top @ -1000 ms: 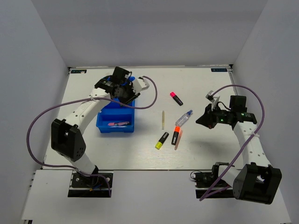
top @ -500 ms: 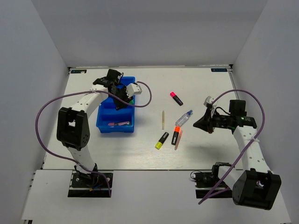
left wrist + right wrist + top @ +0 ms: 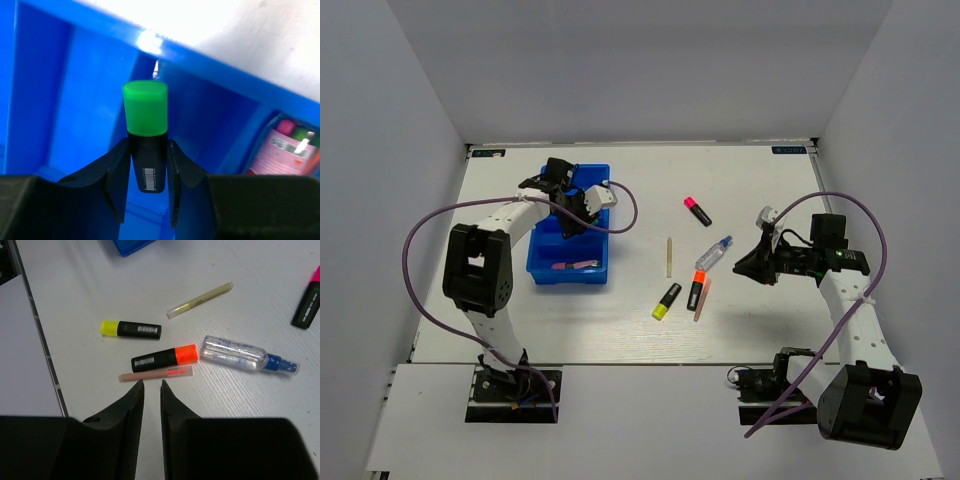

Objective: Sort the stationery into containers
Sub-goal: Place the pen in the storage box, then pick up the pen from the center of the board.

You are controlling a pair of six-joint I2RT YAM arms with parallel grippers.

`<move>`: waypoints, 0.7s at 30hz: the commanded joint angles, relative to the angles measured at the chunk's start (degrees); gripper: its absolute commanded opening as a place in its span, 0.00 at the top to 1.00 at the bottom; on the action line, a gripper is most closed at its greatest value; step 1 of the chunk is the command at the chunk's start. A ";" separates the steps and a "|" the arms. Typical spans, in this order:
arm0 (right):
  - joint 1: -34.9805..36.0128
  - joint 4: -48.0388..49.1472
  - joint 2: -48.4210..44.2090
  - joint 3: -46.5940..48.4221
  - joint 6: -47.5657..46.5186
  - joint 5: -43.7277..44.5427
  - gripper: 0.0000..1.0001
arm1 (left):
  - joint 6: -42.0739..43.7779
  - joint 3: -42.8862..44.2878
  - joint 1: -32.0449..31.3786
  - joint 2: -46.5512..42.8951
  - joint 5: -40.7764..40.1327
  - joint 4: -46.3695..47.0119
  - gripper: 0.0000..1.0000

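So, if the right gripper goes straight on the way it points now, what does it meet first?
Probably the blue tray or the table near it; the depth is hard to judge.

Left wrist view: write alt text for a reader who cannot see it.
The left tool clamps a green-capped highlighter with a black body, cap pointing away, inside a compartment of a blue tray. A pink marker lies beyond a dividing wall at the right.
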 commanded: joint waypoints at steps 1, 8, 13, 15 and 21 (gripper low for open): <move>-0.37 -0.06 -0.14 -0.17 -0.99 -1.32 0.77 | -2.16 -1.94 1.36 -2.75 0.13 4.85 0.90; -0.20 4.15 0.12 0.36 5.24 1.92 0.10 | -5.75 -5.64 2.15 -5.99 -1.71 10.74 0.20; 0.15 17.81 3.00 0.45 17.70 5.53 0.10 | -14.18 -5.91 2.24 -11.44 -3.03 15.39 0.00; 0.68 18.66 7.82 5.86 18.79 4.75 0.25 | -20.07 -5.82 2.15 -16.09 -4.09 15.58 0.00; 8.41 2.51 37.80 37.86 23.44 22.21 0.82 | -37.36 -12.13 -2.33 -31.27 -6.10 15.06 0.00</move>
